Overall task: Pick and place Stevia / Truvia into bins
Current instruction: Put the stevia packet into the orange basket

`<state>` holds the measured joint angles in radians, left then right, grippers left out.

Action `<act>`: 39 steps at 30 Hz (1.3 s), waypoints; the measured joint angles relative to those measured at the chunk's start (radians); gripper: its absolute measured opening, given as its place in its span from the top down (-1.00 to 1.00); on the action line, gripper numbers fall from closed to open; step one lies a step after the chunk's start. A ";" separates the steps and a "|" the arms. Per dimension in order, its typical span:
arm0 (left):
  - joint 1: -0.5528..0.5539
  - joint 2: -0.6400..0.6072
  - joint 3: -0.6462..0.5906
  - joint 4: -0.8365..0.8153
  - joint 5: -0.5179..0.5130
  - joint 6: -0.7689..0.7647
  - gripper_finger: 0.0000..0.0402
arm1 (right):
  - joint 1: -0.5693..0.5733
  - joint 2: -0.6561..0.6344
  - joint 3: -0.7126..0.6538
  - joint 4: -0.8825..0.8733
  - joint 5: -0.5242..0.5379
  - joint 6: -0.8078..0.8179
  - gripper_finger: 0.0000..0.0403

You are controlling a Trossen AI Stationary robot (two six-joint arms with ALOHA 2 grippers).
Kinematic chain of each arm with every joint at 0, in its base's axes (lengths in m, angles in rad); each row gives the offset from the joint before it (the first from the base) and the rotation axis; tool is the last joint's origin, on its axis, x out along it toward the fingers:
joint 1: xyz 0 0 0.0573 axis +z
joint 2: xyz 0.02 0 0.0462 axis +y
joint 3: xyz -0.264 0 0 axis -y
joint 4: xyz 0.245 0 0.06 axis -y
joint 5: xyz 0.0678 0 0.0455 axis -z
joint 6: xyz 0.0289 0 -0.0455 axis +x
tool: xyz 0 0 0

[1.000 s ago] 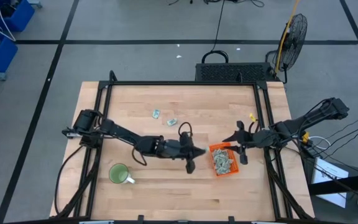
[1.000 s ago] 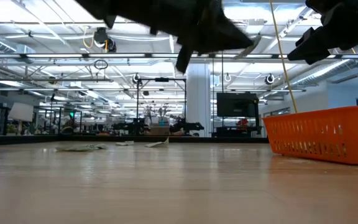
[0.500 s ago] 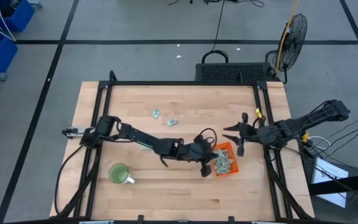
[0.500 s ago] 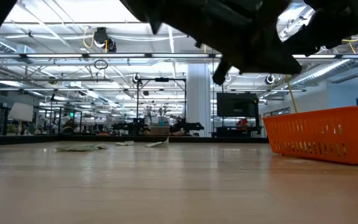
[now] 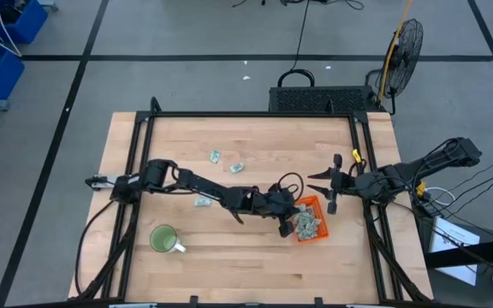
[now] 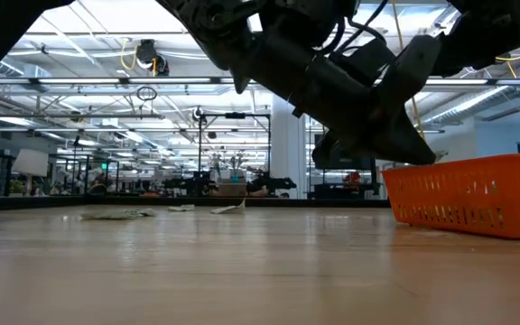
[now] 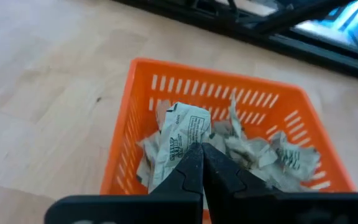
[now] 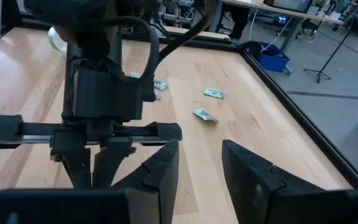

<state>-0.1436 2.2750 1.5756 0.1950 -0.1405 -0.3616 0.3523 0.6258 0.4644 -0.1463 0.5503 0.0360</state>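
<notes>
The orange tray [image 5: 308, 222] stands on the table right of centre, with a heap of pale green-and-white sachets [image 7: 260, 149] inside. My left gripper [image 5: 288, 214] reaches over the tray's left wall, shut on one sachet [image 7: 182, 140]. Three loose sachets lie flat on the wood: two toward the far side [image 5: 216, 156] [image 5: 237, 168] and one beside the left arm [image 5: 202, 202]. My right gripper [image 5: 328, 184] hovers open just beyond the tray's far right corner, touching nothing. My left gripper pinches one crumpled sachet by its near end [image 7: 190, 148] between the two fingertips. The fingers slant down from the table's left. The sachet sticks out past the fingertips, over the heap near the tray's left wall [image 7: 126, 124]; whether it touches the heap I cannot tell.
A round green mug [image 5: 164, 239] stands near the table's near left corner. A dark metal frame [image 5: 255, 115] runs along the table's far, left and right sides. The left arm stretches across the table's middle. In the low view the tray [image 6: 477, 194] stands at the right.
My left gripper, shut on the sachet, has travelled toward the table's right and come down over the tray's left wall. The arm's move uncovered a loose sachet on the wood. My right gripper has drawn back a little toward the far edge, away from the tray.
</notes>
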 joint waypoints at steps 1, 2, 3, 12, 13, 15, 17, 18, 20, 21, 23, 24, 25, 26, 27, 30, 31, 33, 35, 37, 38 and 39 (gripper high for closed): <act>0.000 0.001 0.000 0.000 -0.004 0.012 0.98 | 0.000 0.000 0.000 0.000 0.000 0.000 0.42; 0.000 0.001 0.000 0.000 -0.012 0.025 0.96 | 0.000 0.000 0.000 0.000 0.000 0.000 0.42; 0.000 0.001 0.000 0.003 -0.016 0.038 0.93 | 0.000 0.000 0.000 0.000 0.000 0.000 0.42; 0.001 -0.005 0.000 -0.017 -0.025 0.039 0.52 | 0.000 0.000 0.000 0.000 0.000 0.000 0.42; 0.001 -0.013 -0.001 -0.027 -0.025 0.044 0.48 | 0.000 0.000 0.000 0.000 0.000 0.000 0.42; 0.005 -0.041 -0.001 -0.057 -0.025 0.061 0.42 | 0.000 0.000 0.000 -0.001 0.000 0.004 0.42; 0.012 -0.093 -0.001 -0.140 -0.026 0.072 0.40 | 0.000 0.000 0.000 -0.007 0.000 0.017 0.42; 0.017 -0.122 -0.001 -0.194 -0.034 0.072 0.40 | 0.000 0.000 0.000 -0.009 -0.001 0.025 0.42; 0.029 -0.186 -0.001 -0.321 -0.065 0.068 0.39 | 0.000 0.000 0.000 -0.023 -0.001 0.032 0.42; 0.033 -0.216 -0.001 -0.395 -0.080 0.068 0.39 | 0.000 0.001 0.000 -0.030 -0.001 0.032 0.42; 0.040 -0.281 -0.001 -0.515 -0.110 0.058 0.39 | 0.000 0.001 0.000 -0.041 -0.001 0.034 0.42; 0.042 -0.311 -0.001 -0.577 -0.125 0.052 0.39 | 0.000 0.001 0.000 -0.050 -0.001 0.034 0.42; 0.043 -0.344 -0.001 -0.638 -0.137 0.044 0.39 | 0.000 0.001 0.000 -0.054 -0.001 0.034 0.42; 0.044 -0.369 -0.001 -0.702 -0.148 0.041 0.39 | 0.000 0.002 0.000 -0.057 -0.001 0.034 0.42; 0.047 -0.395 0.000 -0.762 -0.153 0.039 0.39 | 0.000 0.002 0.000 -0.062 -0.002 0.035 0.42; 0.055 -0.455 0.000 -0.958 -0.172 -0.017 0.39 | 0.000 0.002 0.000 -0.064 -0.002 0.057 0.42; 0.056 -0.474 0.000 -1.025 -0.179 -0.061 0.39 | 0.000 0.003 0.000 -0.065 -0.002 0.066 0.42; 0.057 -0.496 0.000 -1.182 -0.176 -0.145 0.39 | 0.000 0.003 0.000 -0.074 -0.002 0.077 0.42; 0.043 -0.503 -0.002 -1.344 -0.158 -0.215 0.39 | 0.000 0.003 0.000 -0.080 -0.003 0.083 0.42; 0.019 -0.503 -0.026 -1.453 -0.149 -0.284 0.39 | 0.000 0.003 0.000 -0.084 -0.004 0.083 0.42; 0.006 -0.503 -0.046 -1.477 -0.148 -0.313 0.39 | 0.000 0.003 0.000 -0.089 -0.004 0.083 0.42; -0.008 -0.503 -0.068 -1.487 -0.147 -0.335 0.39 | 0.000 0.003 0.000 -0.096 -0.004 0.083 0.42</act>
<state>-0.1513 1.7718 1.5076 -1.2919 -0.2873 -0.6970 0.3523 0.6292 0.4641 -0.2422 0.5460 0.1192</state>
